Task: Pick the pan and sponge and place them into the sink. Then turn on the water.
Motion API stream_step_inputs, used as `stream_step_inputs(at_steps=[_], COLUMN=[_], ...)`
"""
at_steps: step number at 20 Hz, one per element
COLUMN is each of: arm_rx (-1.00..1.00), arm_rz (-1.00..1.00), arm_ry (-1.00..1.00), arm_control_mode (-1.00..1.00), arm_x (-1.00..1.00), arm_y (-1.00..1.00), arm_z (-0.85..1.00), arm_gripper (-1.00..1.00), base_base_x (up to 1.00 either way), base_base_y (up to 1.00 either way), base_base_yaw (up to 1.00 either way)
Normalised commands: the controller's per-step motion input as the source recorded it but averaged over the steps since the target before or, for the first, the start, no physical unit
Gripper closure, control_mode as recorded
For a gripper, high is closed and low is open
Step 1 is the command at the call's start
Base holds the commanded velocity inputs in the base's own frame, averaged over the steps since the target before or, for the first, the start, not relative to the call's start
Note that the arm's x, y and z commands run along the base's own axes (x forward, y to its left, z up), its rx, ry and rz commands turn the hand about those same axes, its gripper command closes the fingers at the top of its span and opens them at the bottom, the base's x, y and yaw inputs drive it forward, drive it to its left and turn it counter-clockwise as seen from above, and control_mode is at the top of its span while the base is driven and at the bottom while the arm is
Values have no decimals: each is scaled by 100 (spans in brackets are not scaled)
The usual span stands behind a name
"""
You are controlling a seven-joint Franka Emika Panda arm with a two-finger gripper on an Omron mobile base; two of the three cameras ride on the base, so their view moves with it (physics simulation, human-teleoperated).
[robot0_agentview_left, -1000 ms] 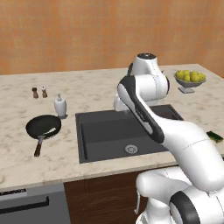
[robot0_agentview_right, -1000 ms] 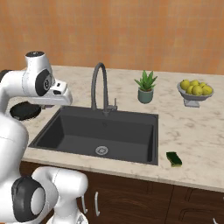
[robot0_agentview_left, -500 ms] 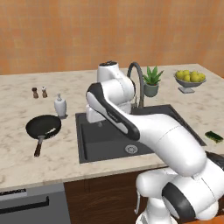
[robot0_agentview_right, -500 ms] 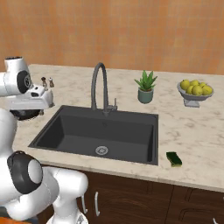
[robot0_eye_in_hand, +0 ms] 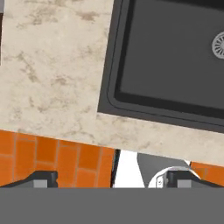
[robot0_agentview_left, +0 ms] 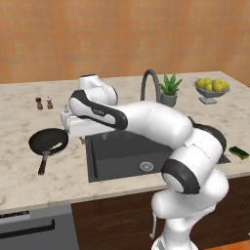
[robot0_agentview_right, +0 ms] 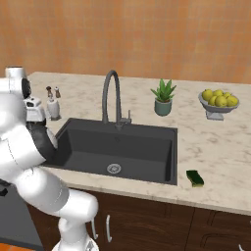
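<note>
Pan (robot0_agentview_left: pixel 48 140) is approached as the arm is swung left across the sink (robot0_agentview_left: pixel 128 155); gripper (robot0_eye_in_hand: pixel 112 178) is spread wide, empty, nothing yet picked.

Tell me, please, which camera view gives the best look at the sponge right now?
The right base view: the sponge lies unobstructed on the counter, off the front right corner of the sink. In the left base view the sponge sits small at the far right edge, beside the robot's arm.
</note>
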Motion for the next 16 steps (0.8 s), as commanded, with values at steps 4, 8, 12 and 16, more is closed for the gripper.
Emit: stream_step_inputs(at_steps=[4,8,12,16], arm_rx=[0,0,0,0], arm_rz=[-7,-2,0,-1], arm_ry=[4,0,-1,-8], arm_control_mode=[-100,-100,-100,-100], arm_x=[49,1,0,2], arm_y=[90,13,16,42], arm_z=[-51,-6,-24,-25], arm_gripper=[-100,-100,-100,-100], base_base_x=[0,0,0,0], base_base_y=[0,0,0,0], base_base_yaw=[0,0,0,0])
